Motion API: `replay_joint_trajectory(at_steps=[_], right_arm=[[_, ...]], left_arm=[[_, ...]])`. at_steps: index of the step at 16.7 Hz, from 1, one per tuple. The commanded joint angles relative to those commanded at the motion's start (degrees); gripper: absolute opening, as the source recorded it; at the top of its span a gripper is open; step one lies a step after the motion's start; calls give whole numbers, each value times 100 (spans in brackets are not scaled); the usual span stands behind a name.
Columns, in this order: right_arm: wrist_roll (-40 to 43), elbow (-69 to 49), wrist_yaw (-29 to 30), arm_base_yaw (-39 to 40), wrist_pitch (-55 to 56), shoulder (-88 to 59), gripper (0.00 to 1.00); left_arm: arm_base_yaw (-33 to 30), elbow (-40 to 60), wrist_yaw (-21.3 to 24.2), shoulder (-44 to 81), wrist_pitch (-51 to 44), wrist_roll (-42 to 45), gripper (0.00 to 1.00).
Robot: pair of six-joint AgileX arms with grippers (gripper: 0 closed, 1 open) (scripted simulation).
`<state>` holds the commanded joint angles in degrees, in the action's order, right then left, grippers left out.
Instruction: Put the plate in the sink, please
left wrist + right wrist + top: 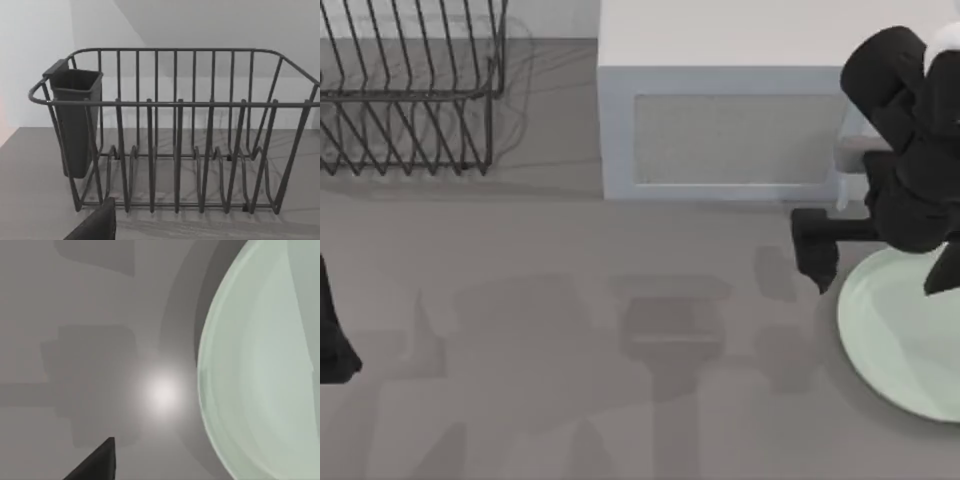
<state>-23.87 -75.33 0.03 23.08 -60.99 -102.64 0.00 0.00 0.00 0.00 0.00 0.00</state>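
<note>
The pale mint-green plate lies flat on the grey table at the right edge, partly cut off by the picture's border. My right gripper hovers over the plate's far rim, open, with one finger off the plate to its left and the other over the plate near the right border. In the right wrist view the plate spreads beside one dark fingertip, with bare table between them. My left gripper is parked at the table's left edge. The sink is out of view.
A dark wire dish rack stands at the back left; the left wrist view faces the rack and a dark cutlery cup hung on its end. A white microwave sits at the back centre, close behind the right arm.
</note>
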Motion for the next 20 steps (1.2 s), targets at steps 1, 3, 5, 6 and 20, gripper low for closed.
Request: replay_joint_trajectory(at_steps=[1,3,5,6,20], right_arm=[[-30,-96,0,29,-78,-126,100],[-48,-150,0,46,-122,-198,100],[-48,-150,0,46,-122,-198,100],[-48,-150,0,46,-122,-198,100],[-76,1108,5,60,2081,-1142,100]], left_arm=[[0,0,0,0,0,0,100],[0,0,0,0,0,0,100],[0,0,0,0,0,0,100],[0,0,0,0,0,0,100],[0,0,0,0,0,0,100]])
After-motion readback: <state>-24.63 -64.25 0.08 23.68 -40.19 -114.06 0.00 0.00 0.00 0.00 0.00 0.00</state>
